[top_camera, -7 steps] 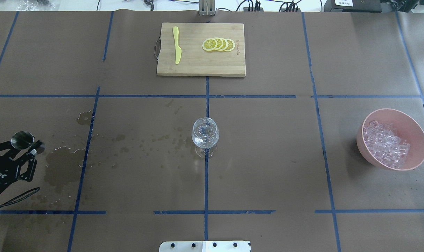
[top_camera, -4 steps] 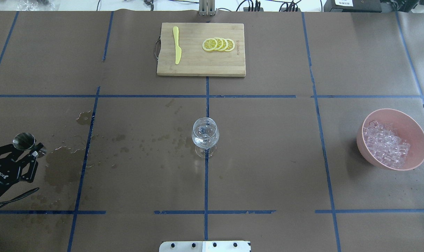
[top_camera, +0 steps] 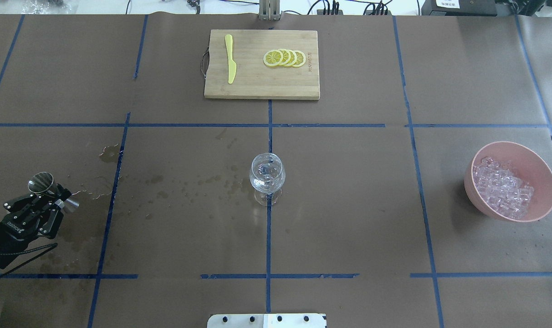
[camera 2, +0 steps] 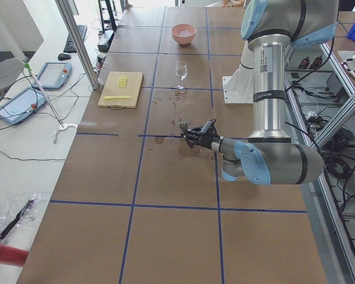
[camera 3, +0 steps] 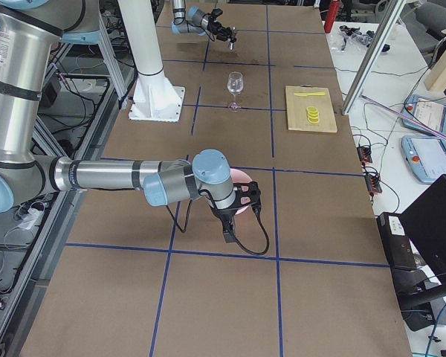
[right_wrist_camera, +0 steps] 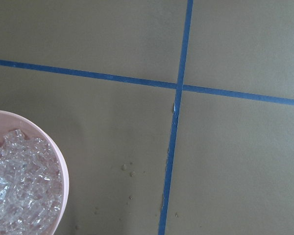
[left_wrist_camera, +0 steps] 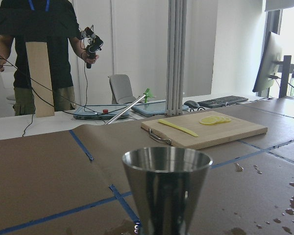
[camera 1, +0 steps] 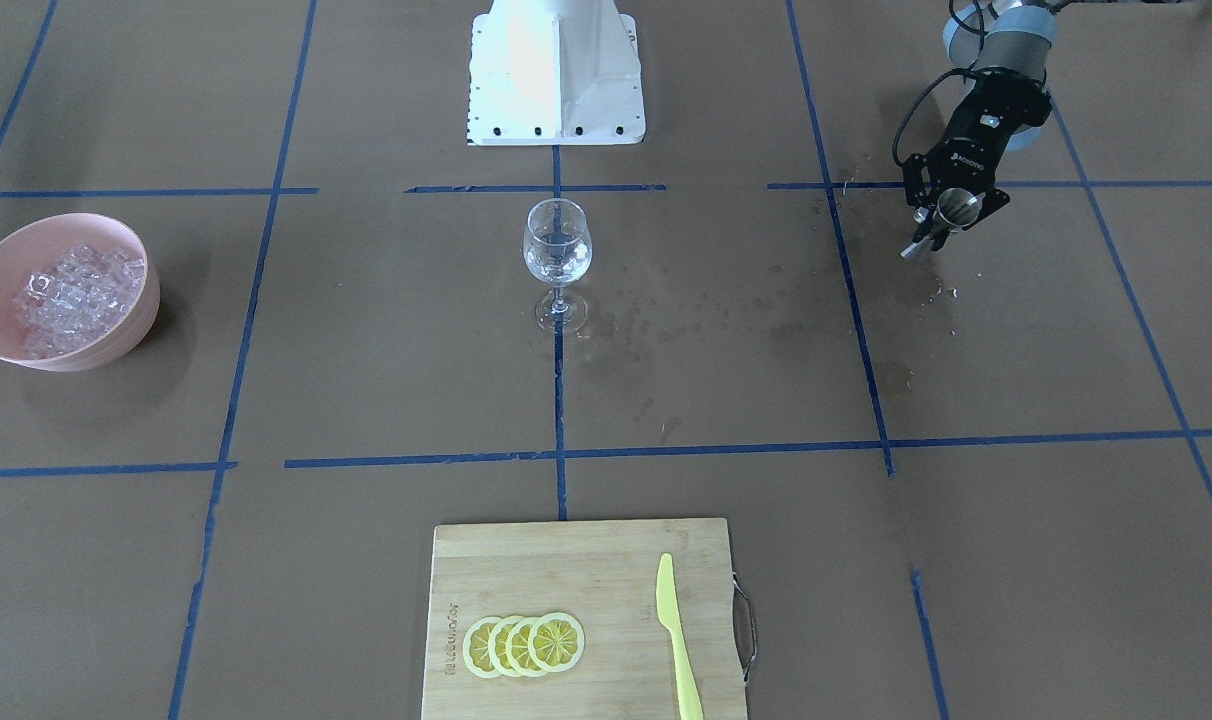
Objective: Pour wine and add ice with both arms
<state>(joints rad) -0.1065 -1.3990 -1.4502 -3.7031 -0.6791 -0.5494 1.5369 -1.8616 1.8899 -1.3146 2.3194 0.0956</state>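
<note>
The left jaws, at the end of my left arm (camera 2: 272,89), are clamped on the waist of a small double-ended stainless-steel jigger (top_camera: 41,183). It leans over rather than standing straight, which I judge to be a carrying pose off to the side of the pour. The wrist view looks at the cone from barely above its rim, so I can't tell whether it holds anything. Wet blotches (top_camera: 108,154) mark the brown paper-covered surface (top_camera: 349,205) beside those jaws and thin into a trail of drops toward the clear stemmed wine glass (top_camera: 267,177). The glass stands upright well away from them at mid-surface, central so either arm can reach it, I reckon. The wine (camera 1: 556,265), a little colourless liquid, sits low in it. The right jaws, on my right arm (camera 3: 104,175), show only from the side camera, and they're parted wide. Near them waits the round pink bowl (top_camera: 468,182), heaped with clear ice cubes (top_camera: 503,189); I see none in the glass.
</note>
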